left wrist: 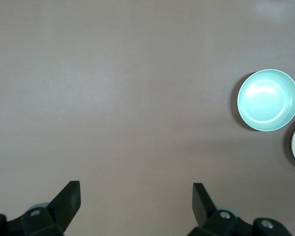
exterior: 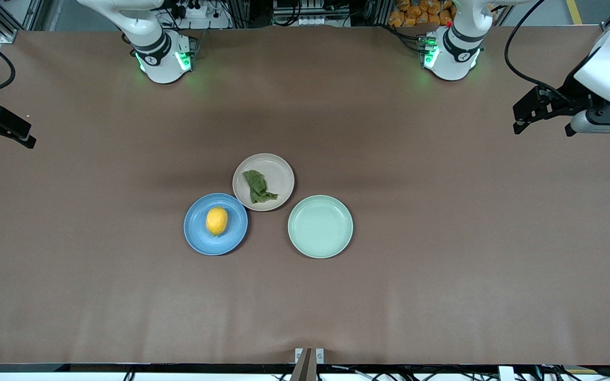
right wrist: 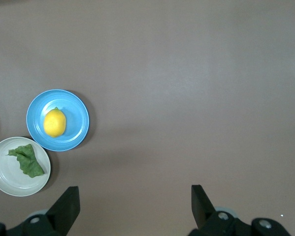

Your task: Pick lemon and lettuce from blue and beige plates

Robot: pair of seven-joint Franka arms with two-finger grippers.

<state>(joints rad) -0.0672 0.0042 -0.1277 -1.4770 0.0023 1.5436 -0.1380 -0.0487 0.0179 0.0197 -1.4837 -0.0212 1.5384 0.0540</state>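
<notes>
The yellow lemon (exterior: pixel 216 220) (right wrist: pixel 54 123) lies in the middle of the blue plate (exterior: pixel 198 236) (right wrist: pixel 79 133). A dark green lettuce (exterior: pixel 258 187) (right wrist: pixel 26 160) piece lies on the beige plate (exterior: pixel 279 173) (right wrist: pixel 8 182), which touches the blue plate and sits farther from the front camera. My left gripper (exterior: pixel 519 119) (left wrist: pixel 136 196) hangs open and empty over the left arm's end of the table. Over the right arm's end, my right gripper (exterior: pixel 28 134) (right wrist: pixel 135 199) is open and empty too. Both are well away from the plates.
An empty mint-green plate (exterior: pixel 320 226) (left wrist: pixel 268 100) sits beside the other two, toward the left arm's end. Brown table surface (exterior: pixel 442 238) spreads around the plates. The two arm bases stand along the table's edge farthest from the front camera.
</notes>
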